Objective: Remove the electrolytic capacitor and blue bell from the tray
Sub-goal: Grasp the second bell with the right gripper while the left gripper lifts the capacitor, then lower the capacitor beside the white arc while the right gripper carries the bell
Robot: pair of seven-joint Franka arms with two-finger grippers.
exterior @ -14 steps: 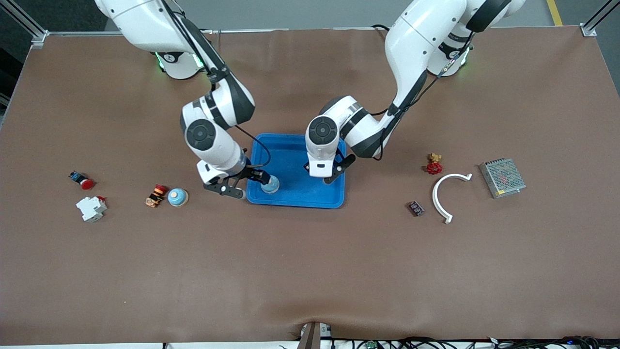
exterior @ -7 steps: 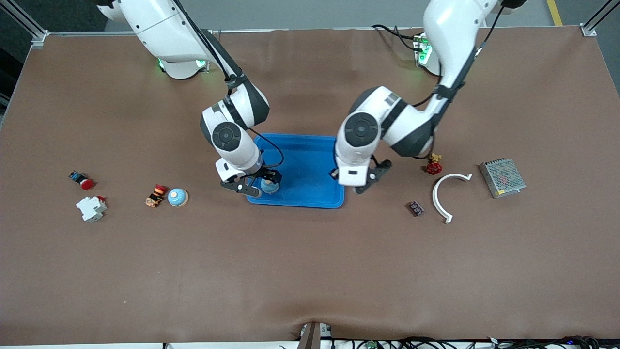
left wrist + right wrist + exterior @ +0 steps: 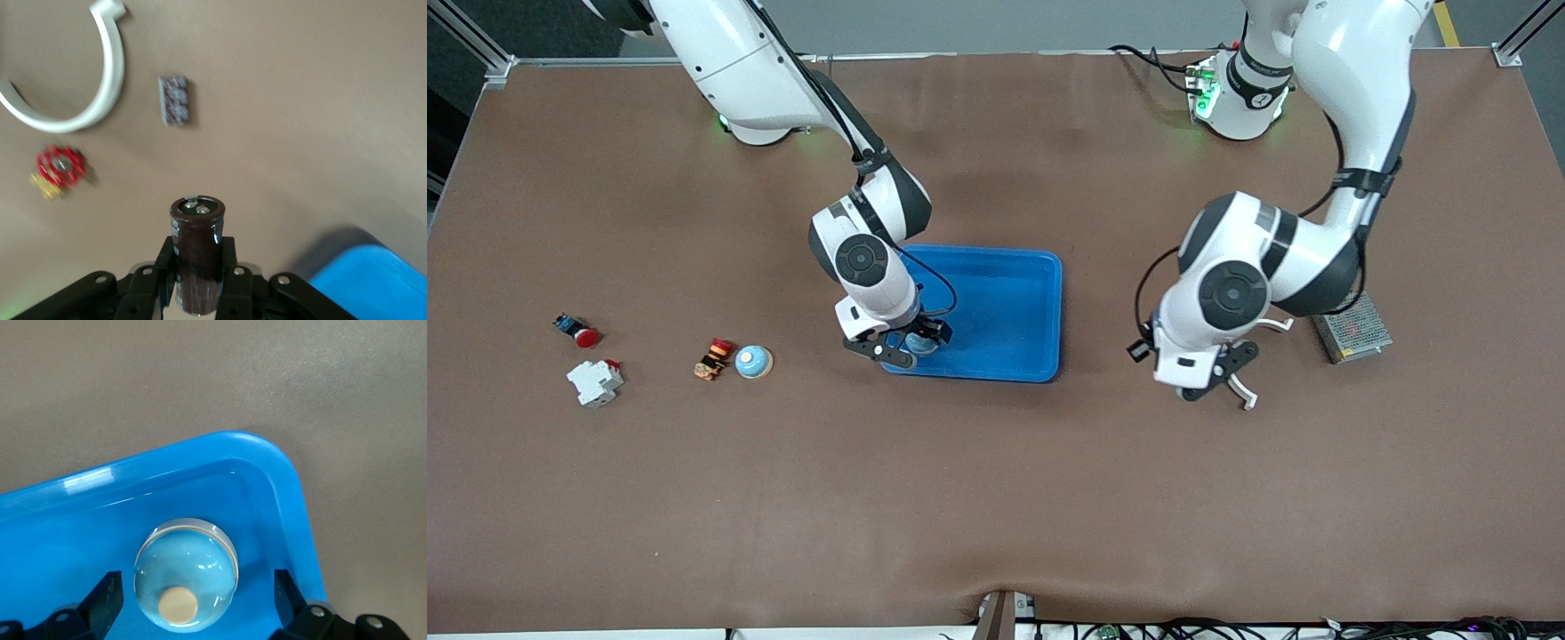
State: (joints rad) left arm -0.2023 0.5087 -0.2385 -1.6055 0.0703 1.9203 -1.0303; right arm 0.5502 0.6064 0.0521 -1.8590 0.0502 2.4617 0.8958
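- Left gripper (image 3: pixel 198 293) up over bare surface (image 3: pixel 996 498), above the small dark chip (image 3: pixel 175 100) and white curved bracket (image 3: pixel 100 87); jaws clamped on the dark brown capacitor (image 3: pixel 197 257), which lies level between them, terminals to the side.
- Red valve handle (image 3: pixel 60 167) lies near the bracket.
- Right gripper (image 3: pixel 904 345) low over the blue tray (image 3: pixel 1005 311), at the tray corner nearest the front camera toward the right arm's end; jaws wide, one on either side of the light-blue bell (image 3: pixel 187 577), not touching it.
- Bell rests on the tray floor, button up.
- A second bell (image 3: pixel 753 361) sits on the surface beside an orange-red part (image 3: pixel 714 357).
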